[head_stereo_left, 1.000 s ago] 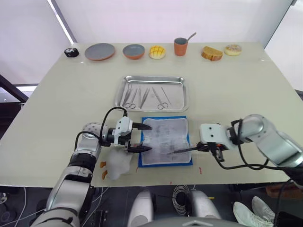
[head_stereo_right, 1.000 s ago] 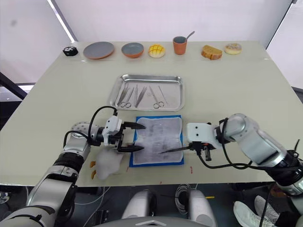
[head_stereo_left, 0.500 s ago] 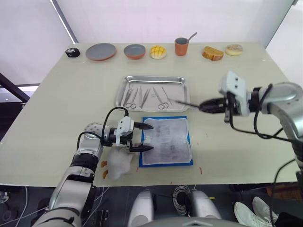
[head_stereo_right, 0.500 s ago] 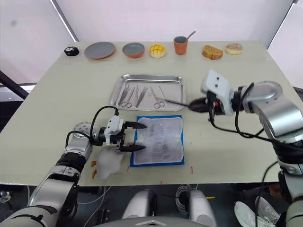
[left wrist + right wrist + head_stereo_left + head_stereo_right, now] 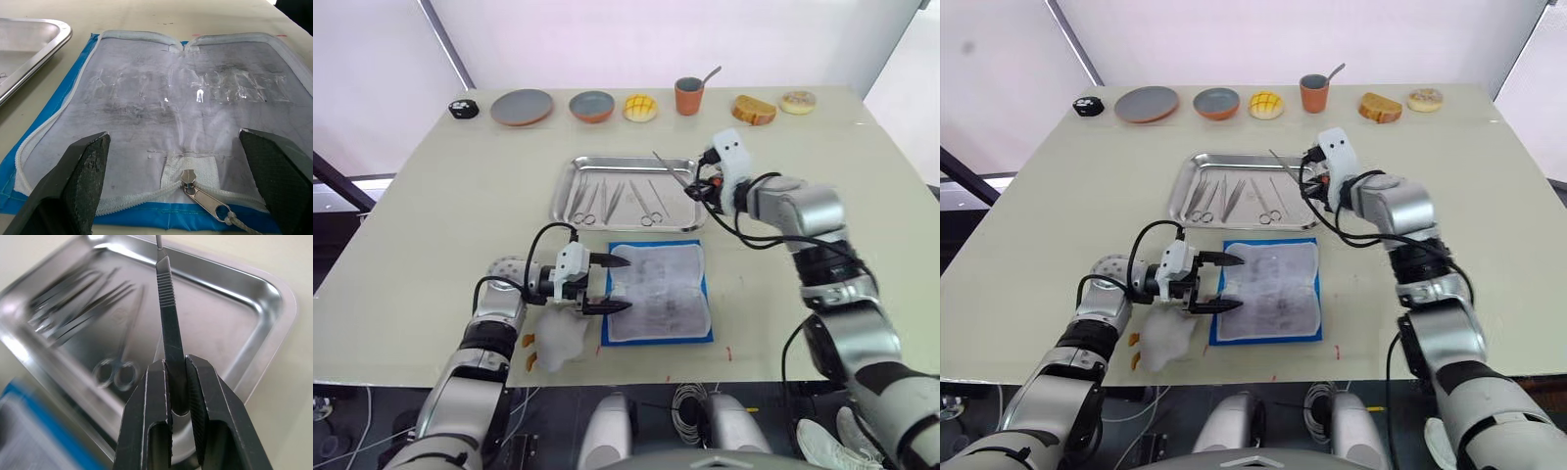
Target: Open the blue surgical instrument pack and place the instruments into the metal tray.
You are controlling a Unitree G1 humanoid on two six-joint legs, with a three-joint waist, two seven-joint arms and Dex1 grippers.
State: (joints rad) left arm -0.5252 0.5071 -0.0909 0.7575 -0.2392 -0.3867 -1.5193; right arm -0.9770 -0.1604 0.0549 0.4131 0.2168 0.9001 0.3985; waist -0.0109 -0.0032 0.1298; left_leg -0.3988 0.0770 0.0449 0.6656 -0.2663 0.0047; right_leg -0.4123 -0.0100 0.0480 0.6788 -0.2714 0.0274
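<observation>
The blue surgical instrument pack lies unzipped and flat on the table, pale lining up, with its zipper pull at the left edge. My left gripper rests open at the pack's left edge, one finger to each side of the zipper end. The metal tray sits just behind the pack and holds several silver instruments. My right gripper is shut on one thin flat metal instrument and hovers over the tray's right end, with the instrument pointing over the tray.
A white plush toy lies under my left wrist, left of the pack. Along the far edge stand a small black object, a grey plate, a bowl, buns, a cup with a spoon and bread.
My right gripper carried the thin instrument from the pack's right side up and back to above the tray's right end. The left gripper stayed open at the pack.
</observation>
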